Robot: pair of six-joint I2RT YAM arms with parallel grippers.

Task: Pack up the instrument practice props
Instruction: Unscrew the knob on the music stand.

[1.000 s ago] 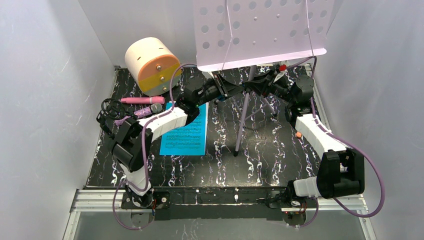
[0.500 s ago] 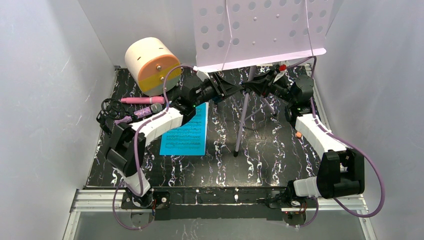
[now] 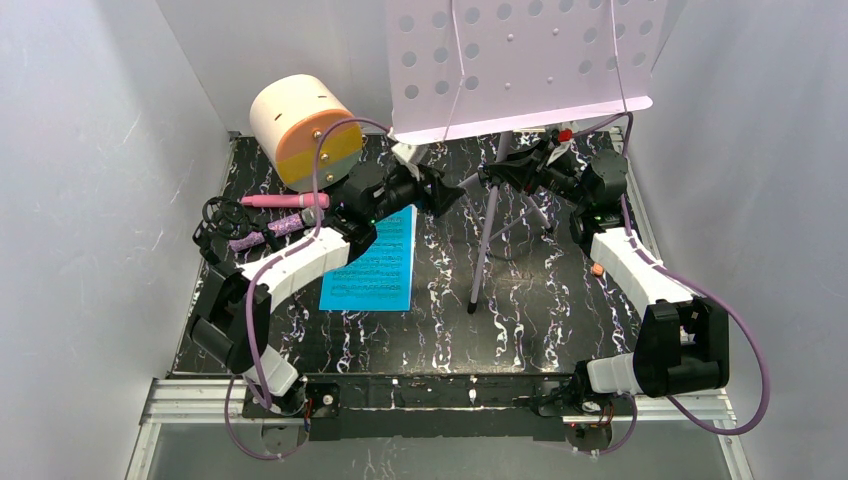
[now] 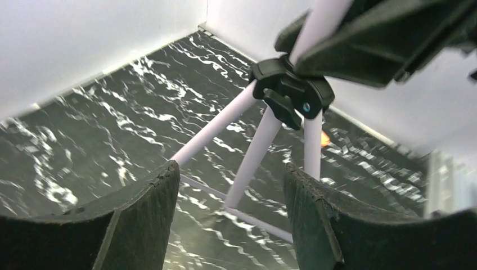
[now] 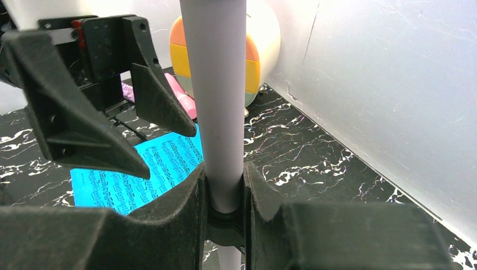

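Note:
The lilac perforated music rack (image 3: 520, 60) stands upright on its tripod at the back of the mat. My right gripper (image 5: 225, 191) is shut on its pale pole (image 5: 216, 84), just above the black leg hub (image 4: 289, 93). To the left of the pole, and apart from it, my left gripper (image 3: 450, 192) is open with nothing between its jaws (image 4: 230, 174). A blue sheet-music page (image 3: 375, 265) lies flat under the left arm. The pink microphone (image 3: 285, 200), the purple microphone (image 3: 275, 228) and the thin black tripods (image 3: 222, 215) lie at the mat's left edge.
A cream cylinder box (image 3: 305, 130) with an orange and yellow face sits at the back left corner. White walls close in on the mat on the left, back and right. A small orange bit (image 3: 597, 268) lies beside the right arm.
My left gripper has opened and drawn back to the left. The right gripper has kept its hold, and the rack has not moved.

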